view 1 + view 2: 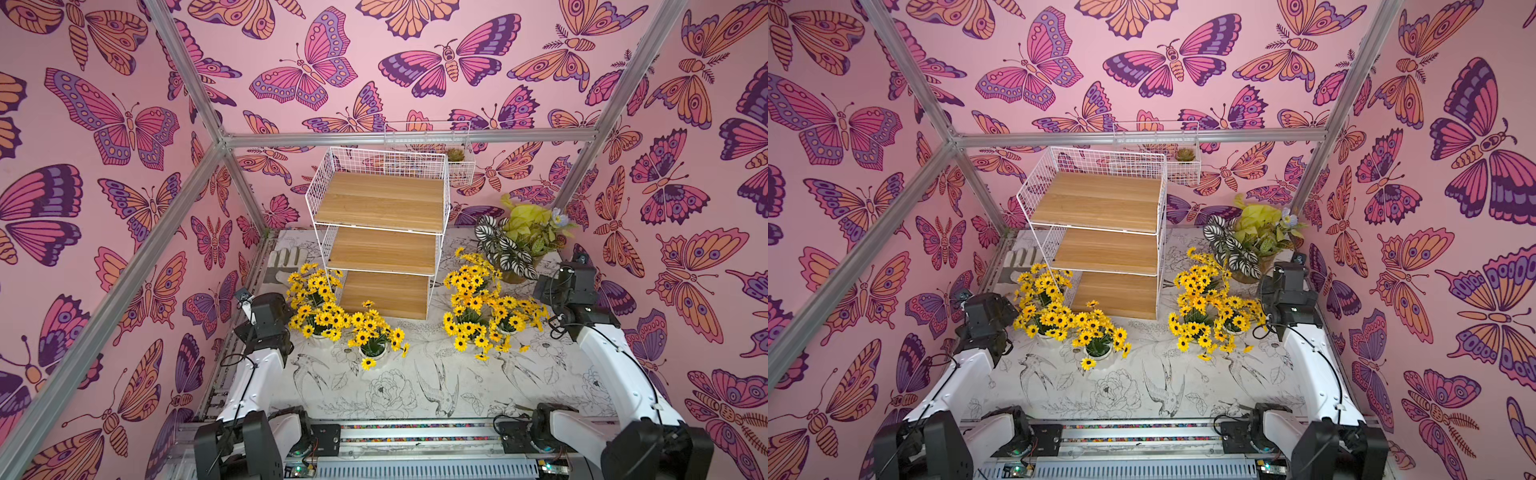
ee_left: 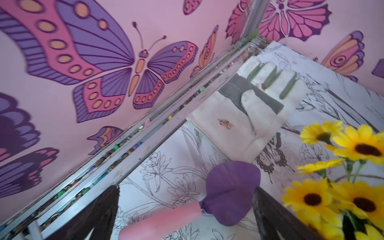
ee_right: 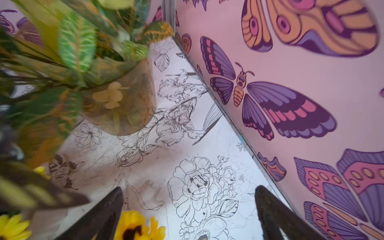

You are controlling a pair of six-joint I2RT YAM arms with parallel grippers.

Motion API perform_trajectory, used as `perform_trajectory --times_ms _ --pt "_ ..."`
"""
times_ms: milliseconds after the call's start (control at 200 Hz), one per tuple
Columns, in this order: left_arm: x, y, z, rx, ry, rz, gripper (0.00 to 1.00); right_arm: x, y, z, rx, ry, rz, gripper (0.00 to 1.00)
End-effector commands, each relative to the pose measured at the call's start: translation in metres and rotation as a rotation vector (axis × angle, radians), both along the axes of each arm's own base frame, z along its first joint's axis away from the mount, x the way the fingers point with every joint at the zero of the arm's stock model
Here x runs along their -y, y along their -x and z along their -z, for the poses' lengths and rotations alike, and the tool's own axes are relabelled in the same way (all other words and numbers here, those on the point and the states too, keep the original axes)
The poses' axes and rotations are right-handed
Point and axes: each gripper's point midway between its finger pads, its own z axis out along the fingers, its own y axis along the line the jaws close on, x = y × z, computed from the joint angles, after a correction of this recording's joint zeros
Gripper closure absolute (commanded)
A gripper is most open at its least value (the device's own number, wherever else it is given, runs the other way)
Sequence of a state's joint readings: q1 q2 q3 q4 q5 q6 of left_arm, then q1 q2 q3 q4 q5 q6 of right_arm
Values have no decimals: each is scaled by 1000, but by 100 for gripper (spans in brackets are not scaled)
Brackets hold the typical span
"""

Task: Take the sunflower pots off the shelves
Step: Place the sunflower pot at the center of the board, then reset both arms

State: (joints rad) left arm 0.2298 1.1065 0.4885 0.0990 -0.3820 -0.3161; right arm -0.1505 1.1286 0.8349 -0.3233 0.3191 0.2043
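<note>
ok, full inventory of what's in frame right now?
White wire three-tier rack with wooden boards: 1, white and light wood, back centre of table, boards bare.
Sunflower pots: four as far as I can count, yellow flowers in white pots, on the table, two each side of the rack.
Small white wire basket: 1, white, hanging on the rear rail, holds a green succulent.
Large leafy plant: 1, striped white-green and lime, right rear of table.
Work glove: 1, white and grey, flat on table, left rear.
Trowel: 1, purple blade, pink handle, on table near glove.
Table cover: 1, white with black line drawings.
Left gripper: black fingers open, empty.
Right gripper: black fingers open, empty.
</note>
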Motion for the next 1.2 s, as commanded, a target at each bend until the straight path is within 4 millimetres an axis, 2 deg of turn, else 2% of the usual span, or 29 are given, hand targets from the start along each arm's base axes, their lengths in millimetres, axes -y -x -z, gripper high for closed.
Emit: perform_trajectory --times_ms 0,180,235,280,376,401,501,661,766,846,936,1071,1081,1091,1192 --pt "16 -21 -1 60 -30 163 0 -4 -13 12 34 -32 -91 1" --pt "34 -37 16 100 -20 299 0 13 -13 39 43 17 -5 1" --pt "37 -41 12 146 -38 321 0 16 -13 52 20 27 8 1" --pt "42 -44 8 168 -42 356 0 12 -18 57 27 -1 -11 1" --pt "49 -51 2 203 -50 405 0 3 -25 51 102 -52 -34 1" --pt "49 -52 14 172 -38 412 0 0 -26 50 127 -64 -50 1" --pt "54 -56 15 163 -34 445 0 -16 -33 46 211 -97 -139 1" --pt "61 -58 13 168 -36 493 0 -32 -35 59 291 -130 -218 1" --pt "69 -57 12 179 -38 542 0 -32 -36 75 317 -146 -213 1" --pt "75 -57 10 188 -41 571 0 -40 -43 71 326 -141 -276 1" --pt "84 -58 6 210 -31 597 0 -37 -46 72 328 -134 -260 1" --pt "102 -68 -4 272 -35 659 0 -44 -51 74 386 -163 -282 1" --pt "104 -62 7 253 -20 658 0 -44 -52 73 399 -160 -284 1" --pt "104 -60 10 251 -17 658 0 -44 -53 73 402 -160 -287 1" --pt "112 -60 20 291 -50 676 0 -51 -54 73 386 -168 -328 1"
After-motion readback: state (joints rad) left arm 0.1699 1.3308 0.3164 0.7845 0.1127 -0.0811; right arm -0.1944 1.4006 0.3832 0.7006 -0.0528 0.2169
